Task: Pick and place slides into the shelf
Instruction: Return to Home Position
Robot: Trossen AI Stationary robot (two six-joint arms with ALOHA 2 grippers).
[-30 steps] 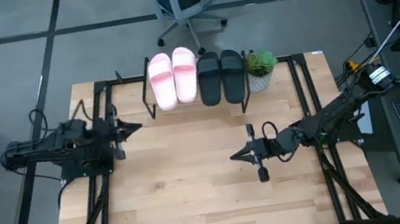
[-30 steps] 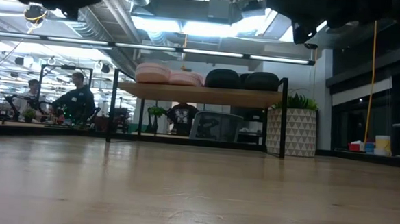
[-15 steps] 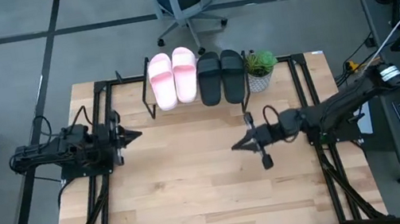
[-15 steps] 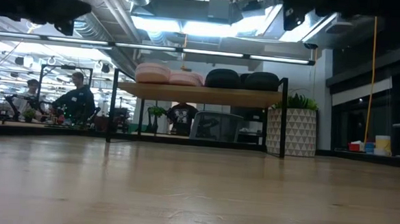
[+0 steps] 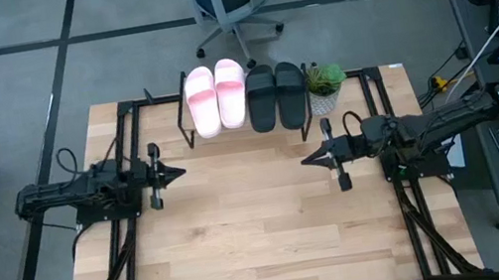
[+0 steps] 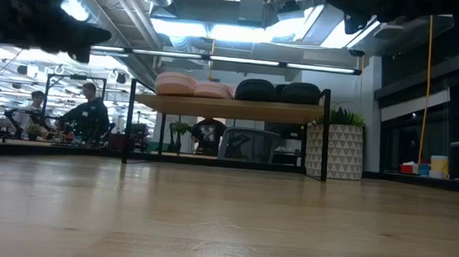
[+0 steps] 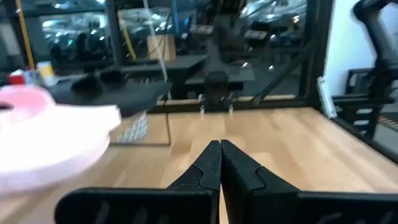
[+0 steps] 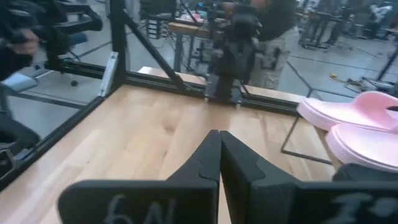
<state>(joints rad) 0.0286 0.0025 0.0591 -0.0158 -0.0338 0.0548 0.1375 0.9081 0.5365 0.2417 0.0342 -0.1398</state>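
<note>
Two pink slides (image 5: 216, 96) and two black slides (image 5: 276, 95) lie side by side on the wooden top of the shelf (image 5: 189, 127) at the table's far edge. In the low view the pink pair (image 6: 192, 85) and the black pair (image 6: 277, 91) rest on the plank (image 6: 227, 107). My left gripper (image 5: 180, 172) hangs shut over the table's left part, pointing right. My right gripper (image 5: 305, 161) hangs shut over the right part, pointing left. Both are empty and clear of the shelf. Pink slides show blurred in the left wrist view (image 7: 53, 140) and the right wrist view (image 8: 357, 127).
A small potted plant (image 5: 324, 86) in a patterned pot stands to the right of the shelf, also in the low view (image 6: 335, 148). Black frame rails (image 5: 129, 169) run along both table sides. Bare wooden tabletop (image 5: 242, 221) lies between and before the grippers. People sit far behind the table.
My right gripper has moved toward the table's far edge and right, pulling back toward its own side. My left gripper has moved slightly down. The slides and shelf have stayed still.
</note>
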